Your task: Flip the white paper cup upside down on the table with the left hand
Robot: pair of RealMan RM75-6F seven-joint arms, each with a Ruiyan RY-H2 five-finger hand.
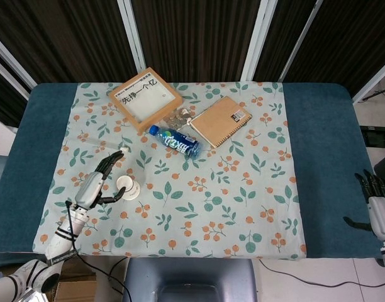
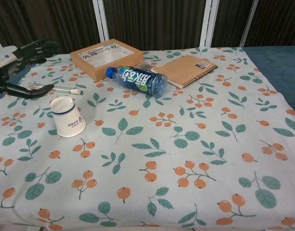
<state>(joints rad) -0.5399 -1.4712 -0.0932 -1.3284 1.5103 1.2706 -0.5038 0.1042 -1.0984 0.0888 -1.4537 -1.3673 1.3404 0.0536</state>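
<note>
The white paper cup (image 1: 126,186) (image 2: 67,117) stands mouth down on the floral cloth at the left, its narrow base with a blue band on top. My left hand (image 1: 95,183) (image 2: 15,61) is just to the left of the cup, lifted off it, with its fingers spread and nothing in them. A gap shows between the hand and the cup in the chest view. My right hand (image 1: 376,202) hangs past the table's right edge, fingers apart and holding nothing; the chest view does not show it.
A wooden framed box (image 1: 145,99) (image 2: 106,56), a lying blue bottle (image 1: 175,141) (image 2: 137,79) and a brown notebook (image 1: 221,119) (image 2: 185,69) sit at the back. A thin white stick (image 2: 56,89) lies behind the cup.
</note>
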